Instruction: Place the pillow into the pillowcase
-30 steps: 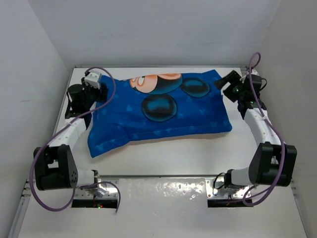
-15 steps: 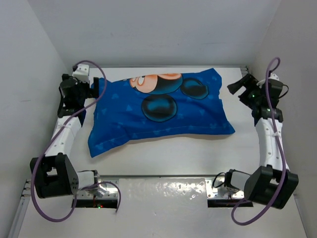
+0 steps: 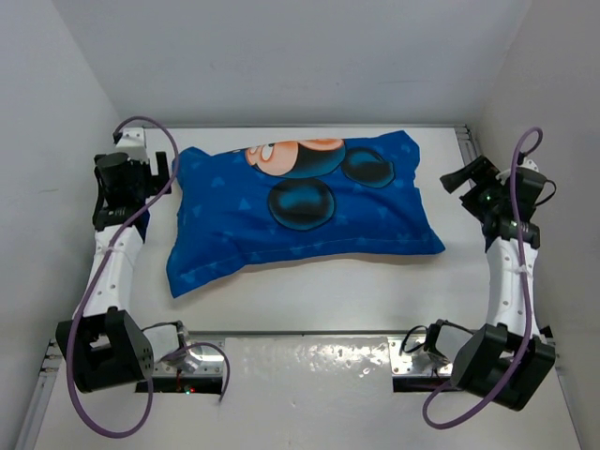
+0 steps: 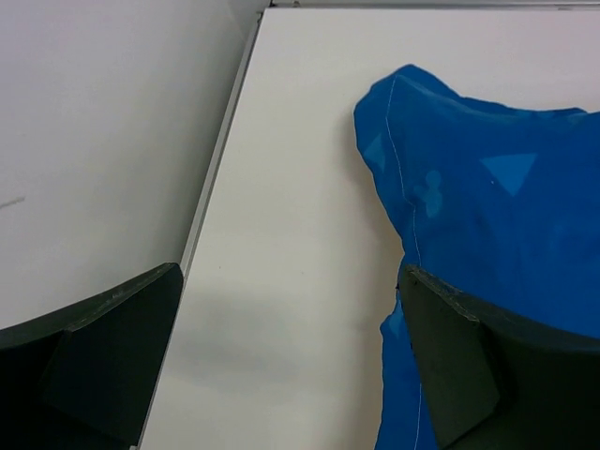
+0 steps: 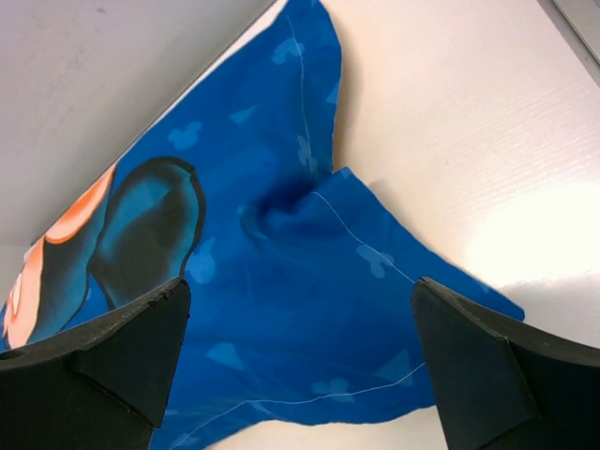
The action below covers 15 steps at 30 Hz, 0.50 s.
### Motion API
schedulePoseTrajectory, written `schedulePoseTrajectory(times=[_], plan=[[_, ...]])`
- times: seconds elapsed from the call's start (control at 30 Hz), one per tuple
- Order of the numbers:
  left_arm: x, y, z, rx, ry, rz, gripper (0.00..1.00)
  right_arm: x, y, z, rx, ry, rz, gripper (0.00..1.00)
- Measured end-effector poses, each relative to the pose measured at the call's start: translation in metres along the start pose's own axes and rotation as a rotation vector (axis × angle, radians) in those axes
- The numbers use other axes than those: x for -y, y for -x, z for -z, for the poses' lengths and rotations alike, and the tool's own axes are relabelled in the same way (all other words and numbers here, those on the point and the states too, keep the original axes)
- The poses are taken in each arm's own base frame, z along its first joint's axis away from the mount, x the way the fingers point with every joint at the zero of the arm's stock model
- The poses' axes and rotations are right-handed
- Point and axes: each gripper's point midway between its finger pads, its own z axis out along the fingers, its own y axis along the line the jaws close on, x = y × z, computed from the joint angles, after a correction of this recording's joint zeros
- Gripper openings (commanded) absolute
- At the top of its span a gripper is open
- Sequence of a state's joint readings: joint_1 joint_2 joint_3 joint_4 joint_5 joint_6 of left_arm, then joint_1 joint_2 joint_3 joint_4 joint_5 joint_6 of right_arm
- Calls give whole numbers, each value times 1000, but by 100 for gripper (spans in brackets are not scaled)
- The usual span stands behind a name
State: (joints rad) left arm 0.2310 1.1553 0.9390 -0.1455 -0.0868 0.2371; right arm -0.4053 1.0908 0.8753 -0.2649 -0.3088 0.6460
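The blue pillowcase [image 3: 300, 211] with the cartoon mouse print lies plump across the middle of the table, blue side up. The white pillow does not show; no white fabric is visible at any edge. My left gripper [image 3: 161, 171] is open and empty, just left of the case's far left corner [image 4: 403, 112]. My right gripper [image 3: 459, 178] is open and empty, apart from the case's right end, which shows in the right wrist view [image 5: 309, 309]. Neither gripper touches the case.
White walls stand close on the left [image 3: 56, 141], back and right. The table's metal rail [image 4: 220, 159] runs along the left wall. The arm bases [image 3: 300, 361] sit at the near edge.
Both arms have drawn back outward from the case's far corners, left arm to the left, right arm to the right. The case lies as it did.
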Motion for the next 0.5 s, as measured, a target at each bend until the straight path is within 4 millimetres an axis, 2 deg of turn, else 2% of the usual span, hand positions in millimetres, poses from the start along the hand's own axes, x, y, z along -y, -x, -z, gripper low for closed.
schedulePoseTrajectory(times=[0.2,0.5], plan=[[-1,-10,2,-31,3,11,100,-5,8,11,85,21,16,99],[-6,-7,5,-21,26,21,100,9,18,19,223,-40,3,99]])
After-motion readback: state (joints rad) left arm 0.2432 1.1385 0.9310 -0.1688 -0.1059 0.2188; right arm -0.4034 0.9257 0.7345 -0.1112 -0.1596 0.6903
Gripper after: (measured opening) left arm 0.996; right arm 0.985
